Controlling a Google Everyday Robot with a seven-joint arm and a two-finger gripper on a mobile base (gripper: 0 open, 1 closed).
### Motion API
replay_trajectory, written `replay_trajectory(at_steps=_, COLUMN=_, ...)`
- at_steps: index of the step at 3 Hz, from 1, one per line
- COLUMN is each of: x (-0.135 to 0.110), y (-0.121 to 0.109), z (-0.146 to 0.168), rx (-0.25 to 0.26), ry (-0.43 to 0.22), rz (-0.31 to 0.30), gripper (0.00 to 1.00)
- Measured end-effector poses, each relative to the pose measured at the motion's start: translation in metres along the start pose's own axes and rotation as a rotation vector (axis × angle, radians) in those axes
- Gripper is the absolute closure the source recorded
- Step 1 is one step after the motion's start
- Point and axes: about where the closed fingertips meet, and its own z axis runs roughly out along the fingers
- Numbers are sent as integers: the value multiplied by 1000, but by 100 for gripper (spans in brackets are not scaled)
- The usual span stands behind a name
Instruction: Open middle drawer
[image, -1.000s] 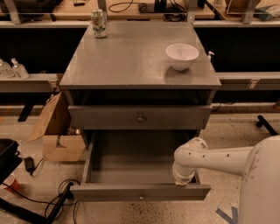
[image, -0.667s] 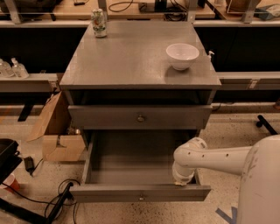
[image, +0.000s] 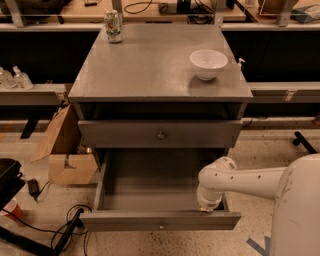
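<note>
Nothing moved, claw (image: 206, 205) inside open middle drawer (image: 150, 187)

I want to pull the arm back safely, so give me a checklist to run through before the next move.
1. Middle drawer pulled out: ok.
2. Gripper outside the drawer: not ok, it is down in the front right corner.
3. Gripper free of the drawer front: cannot tell.
4. Top drawer shut: ok.
5. Bowl and can upright on the cabinet top: ok.
</note>
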Motion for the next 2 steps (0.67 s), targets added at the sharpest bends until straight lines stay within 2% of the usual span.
replay_trajectory(at_steps=2, x=0, y=-2, z=0, rx=0, ry=0, rz=0, gripper=50)
